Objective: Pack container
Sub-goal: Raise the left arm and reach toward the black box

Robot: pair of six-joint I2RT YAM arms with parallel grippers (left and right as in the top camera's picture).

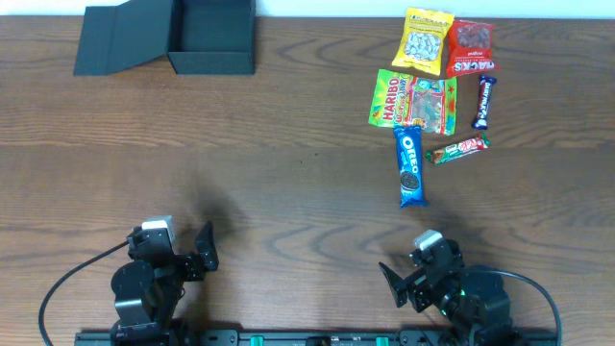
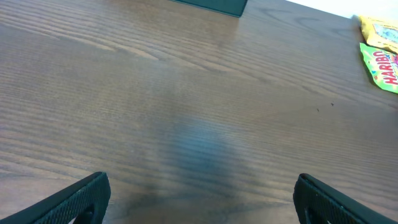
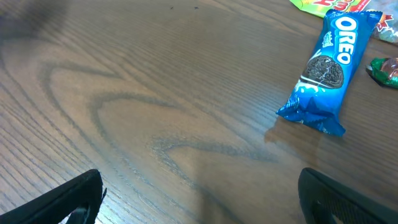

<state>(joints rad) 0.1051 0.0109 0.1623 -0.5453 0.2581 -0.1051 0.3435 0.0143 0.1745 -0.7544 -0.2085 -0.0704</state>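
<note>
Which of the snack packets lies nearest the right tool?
The blue plastic Oreo cookie packet, whose lower end reaches closest to the right tool. The green Haribo bag, small green-and-red bar and the rest lie farther away.

Snacks cluster at the upper right of the wooden table [image 1: 288, 192]. A yellow packet [image 1: 428, 40] lies beside a red packet [image 1: 469, 48]. Below them are a Haribo bag [image 1: 413, 101] and a dark blue bar [image 1: 485, 102], then an Oreo pack [image 1: 409, 165] and a green-red bar [image 1: 457, 149].
</note>
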